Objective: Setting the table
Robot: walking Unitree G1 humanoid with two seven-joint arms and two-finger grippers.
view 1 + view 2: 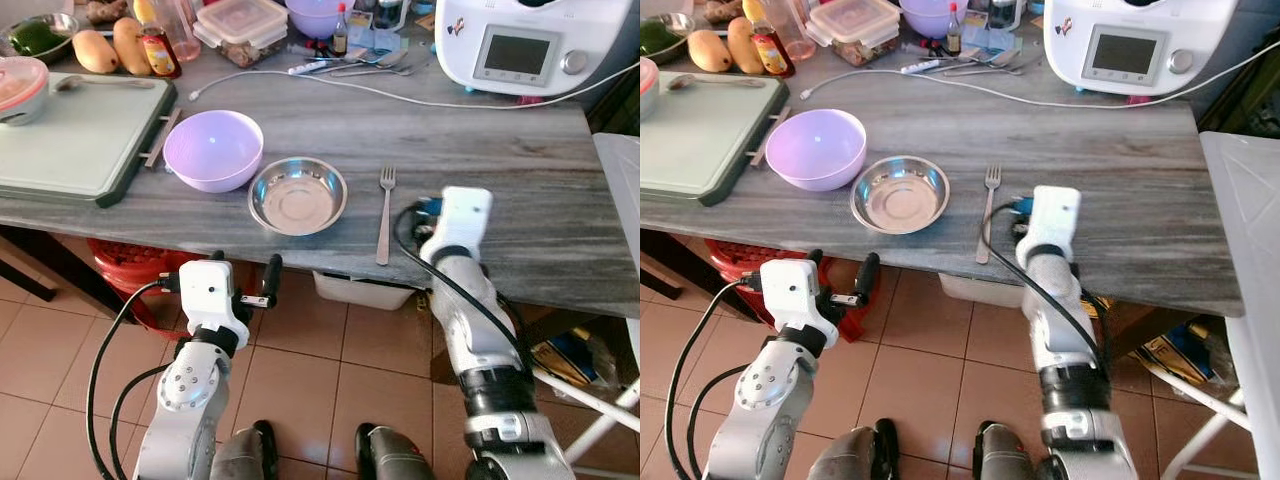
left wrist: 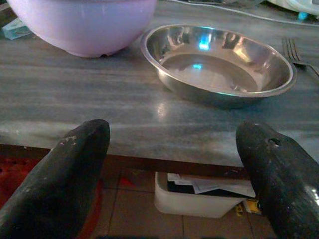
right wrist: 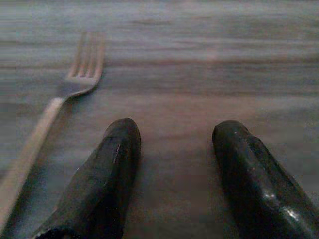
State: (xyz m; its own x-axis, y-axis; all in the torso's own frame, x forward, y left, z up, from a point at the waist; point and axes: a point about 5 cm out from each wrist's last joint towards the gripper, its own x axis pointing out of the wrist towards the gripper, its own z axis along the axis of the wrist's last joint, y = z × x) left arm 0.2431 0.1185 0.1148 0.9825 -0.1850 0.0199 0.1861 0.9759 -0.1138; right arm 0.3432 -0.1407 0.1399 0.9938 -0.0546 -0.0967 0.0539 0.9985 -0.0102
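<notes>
Home kitchen: food-laden counter [image 1: 520, 190], cooking machine [image 1: 520, 45], cutting board [image 1: 80, 140].

Head eyes look down on the table [image 1: 300, 130]; both wrist cameras skim its top close up.

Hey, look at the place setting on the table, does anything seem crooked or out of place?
Nothing is spilled or damaged. The fork lies roughly straight, apart from the steel dish on its left. One oddity: the lilac bowl sits pressed close against the dish's left rim, crowding it.
</notes>
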